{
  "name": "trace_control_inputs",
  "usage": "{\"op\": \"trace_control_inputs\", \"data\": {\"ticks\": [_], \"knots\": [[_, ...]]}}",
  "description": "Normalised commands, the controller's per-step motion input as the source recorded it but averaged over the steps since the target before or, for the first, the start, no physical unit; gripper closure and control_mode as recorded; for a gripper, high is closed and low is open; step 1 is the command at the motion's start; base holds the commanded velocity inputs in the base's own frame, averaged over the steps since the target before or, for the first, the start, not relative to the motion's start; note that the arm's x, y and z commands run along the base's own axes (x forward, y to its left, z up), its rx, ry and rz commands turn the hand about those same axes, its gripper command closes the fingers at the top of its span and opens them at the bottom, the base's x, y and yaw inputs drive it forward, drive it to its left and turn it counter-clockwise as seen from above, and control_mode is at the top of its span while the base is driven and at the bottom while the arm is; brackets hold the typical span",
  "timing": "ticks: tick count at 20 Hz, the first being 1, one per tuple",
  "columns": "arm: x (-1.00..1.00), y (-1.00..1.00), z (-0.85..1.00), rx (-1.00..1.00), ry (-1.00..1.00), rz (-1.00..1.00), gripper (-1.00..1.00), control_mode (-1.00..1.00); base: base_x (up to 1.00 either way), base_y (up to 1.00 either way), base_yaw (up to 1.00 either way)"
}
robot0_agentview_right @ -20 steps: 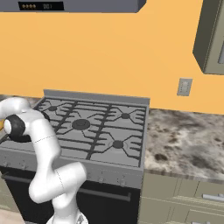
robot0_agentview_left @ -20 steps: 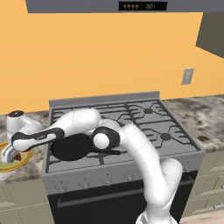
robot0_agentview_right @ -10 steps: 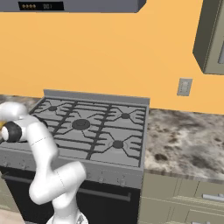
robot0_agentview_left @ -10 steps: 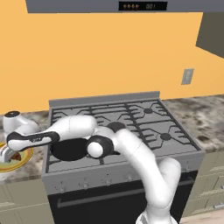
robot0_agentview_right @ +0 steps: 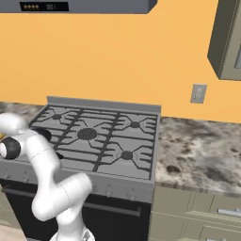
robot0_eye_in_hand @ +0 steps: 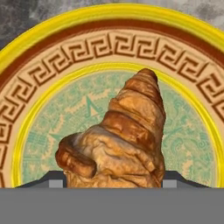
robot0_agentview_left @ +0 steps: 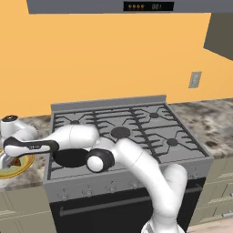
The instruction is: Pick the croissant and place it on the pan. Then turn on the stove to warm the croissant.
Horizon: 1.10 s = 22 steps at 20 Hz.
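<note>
I have the arm stretched far out to its left, past the stove (robot0_agentview_left: 123,136), so the gripper (robot0_eye_in_hand: 111,183) hangs low over the plate (robot0_eye_in_hand: 57,57) on the countertop (robot0_agentview_left: 27,175) beside the range. In the hand view the croissant (robot0_eye_in_hand: 120,140) lies on the green centre of that yellow-rimmed plate, one pointed end away from the camera, its bulk sitting right between the two dark fingers (robot0_eye_in_hand: 52,179) whose tips just show on either side of it. They stand spread around the pastry, but I cannot tell whether they touch its flanks or grip it at all. I judge this low, centred pose is there to straddle the croissant across its width before pinching it. The pan (robot0_agentview_left: 70,157) waits on the front left burner, partly under my forearm, near enough for a short carry once the pastry is lifted.
</note>
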Motion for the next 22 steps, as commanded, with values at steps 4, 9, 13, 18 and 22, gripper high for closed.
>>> {"op": "trace_control_inputs", "data": {"ticks": [4, 9, 13, 18, 22], "knots": [[-0.07, -0.03, -0.08, 0.00, -0.02, 0.00, 1.00, -1.00, 0.00, 0.00, 0.00], [-0.41, -0.22, 0.17, 0.00, -0.14, 0.00, 1.00, -1.00, 0.00, 0.00, 0.00], [-0.66, -0.43, 0.37, 0.00, -0.18, 0.00, 1.00, -1.00, 0.00, 0.00, 0.00], [-0.65, -0.80, 0.37, 0.00, -0.13, 0.00, 1.00, -1.00, 0.00, 0.00, 0.00], [-0.55, -1.00, 0.12, 0.03, -0.01, 0.00, 1.00, -1.00, 0.00, 0.00, 0.00]]}}
